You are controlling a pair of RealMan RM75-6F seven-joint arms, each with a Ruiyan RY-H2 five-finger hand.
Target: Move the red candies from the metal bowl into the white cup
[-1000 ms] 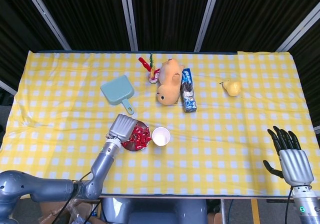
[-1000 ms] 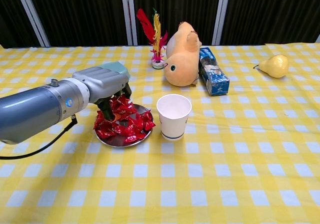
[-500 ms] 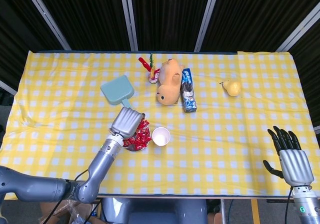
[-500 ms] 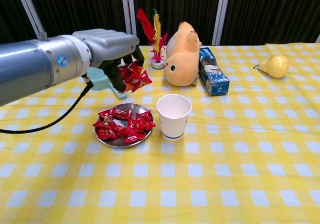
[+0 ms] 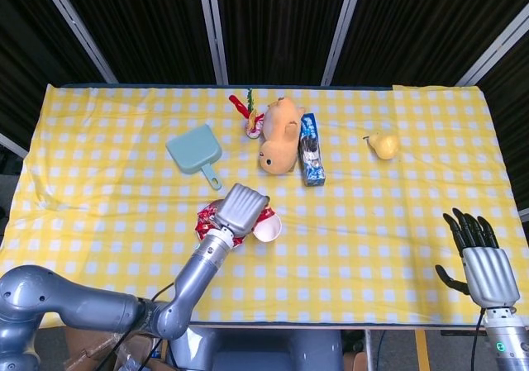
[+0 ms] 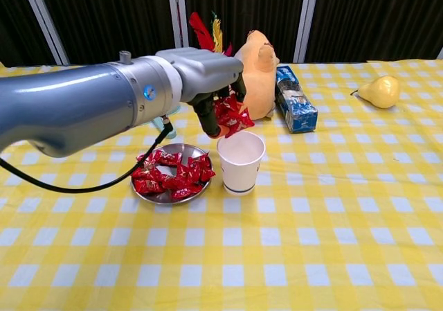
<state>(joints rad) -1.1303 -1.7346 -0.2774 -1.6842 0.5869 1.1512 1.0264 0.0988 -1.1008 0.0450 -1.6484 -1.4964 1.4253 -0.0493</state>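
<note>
Several red candies (image 6: 232, 115) are pinched in the left hand (image 6: 211, 82), which hangs just above the far-left rim of the white cup (image 6: 240, 160); the step in hand is the carry-and-drop of one handful. Nearest of all, the right hand (image 5: 479, 259) sits at the near right edge of the tabletop (image 6: 332, 242), well apart from the work, fingers spread and holding nothing. Left of the cup and just beside it, the metal bowl (image 6: 168, 195) holds a good heap of red wrappers (image 6: 172, 175), so the task looks far from finished.

Next, as I judge it, the left hand needs to shift a little right until the bunch is over the cup's mouth, then loosen its fingers so the candies fall inside and not onto the cloth. The cup is light and could tip if nudged.

Farther back stand a teal dustpan (image 5: 194, 150), a plush toy (image 6: 253, 75), a blue box (image 6: 295, 98) and a pear (image 6: 379, 91).
</note>
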